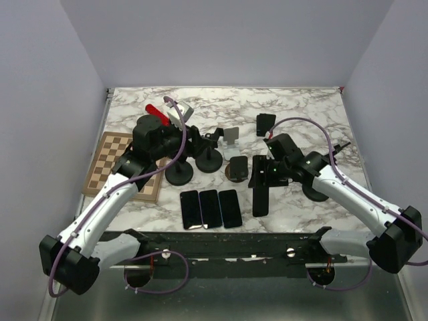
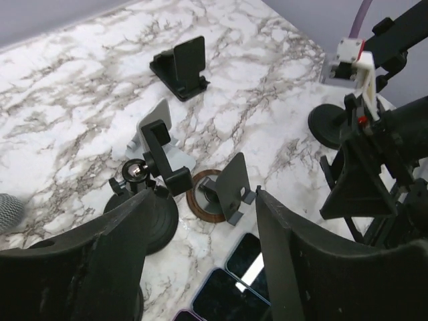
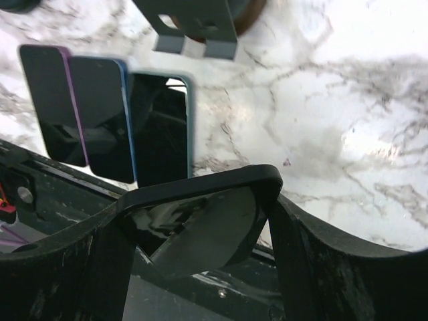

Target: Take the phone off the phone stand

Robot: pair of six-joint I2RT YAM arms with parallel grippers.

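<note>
My right gripper (image 1: 263,174) is shut on a black phone (image 1: 260,195), gripping its top end and holding it above the table near the front edge. In the right wrist view the phone (image 3: 200,224) sits between my fingers (image 3: 314,261). An empty dark stand on a wood-ringed base (image 1: 236,167) stands just left of it and also shows in the left wrist view (image 2: 231,190). My left gripper (image 2: 204,200) is open and empty above the black round-based clamp stands (image 1: 179,175).
Three phones (image 1: 210,208) lie flat side by side near the front edge, also in the right wrist view (image 3: 100,114). A silver stand (image 1: 231,136) and a black stand (image 1: 265,124) are further back. A chessboard (image 1: 107,160) lies at the left. Another round base (image 1: 314,192) is under the right arm.
</note>
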